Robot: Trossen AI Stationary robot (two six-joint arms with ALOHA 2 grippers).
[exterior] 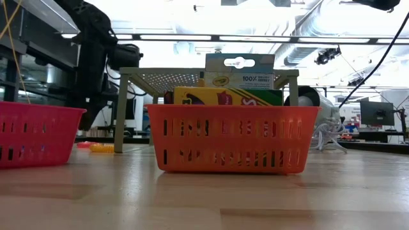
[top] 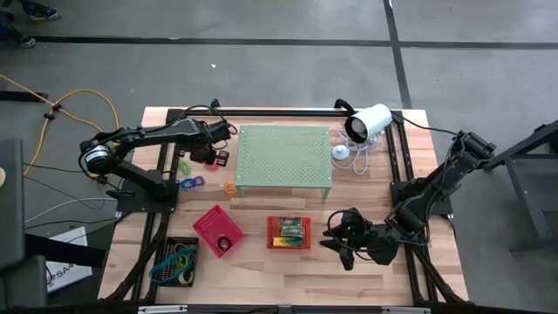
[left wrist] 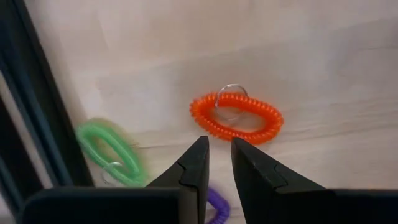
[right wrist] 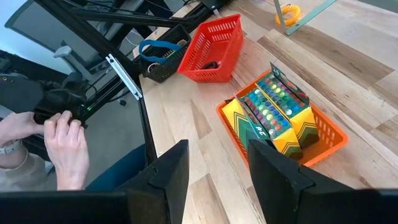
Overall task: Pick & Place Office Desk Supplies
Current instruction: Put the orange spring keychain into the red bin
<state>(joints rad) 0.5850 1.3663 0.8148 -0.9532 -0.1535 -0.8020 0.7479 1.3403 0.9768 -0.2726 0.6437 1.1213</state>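
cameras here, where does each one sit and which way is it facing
High view: above the table, looking straight down; shows both arms, left gripper by the perforated stand, right gripper near the orange basket.
Low view: at tabletop height, looking level at the orange basket; a dark arm behind, on the picture's left.
Left wrist view: on the left arm, looking down past its fingers at an orange coil ring.
Right wrist view: on the right arm, looking past its fingers at the orange basket.
Three views share the orange basket.

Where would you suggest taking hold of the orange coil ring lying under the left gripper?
Pinch one long side of the orange coil ring from straight above: it lies flat on the table as an open loop, so one finger can drop inside. Avoid the metal key ring.
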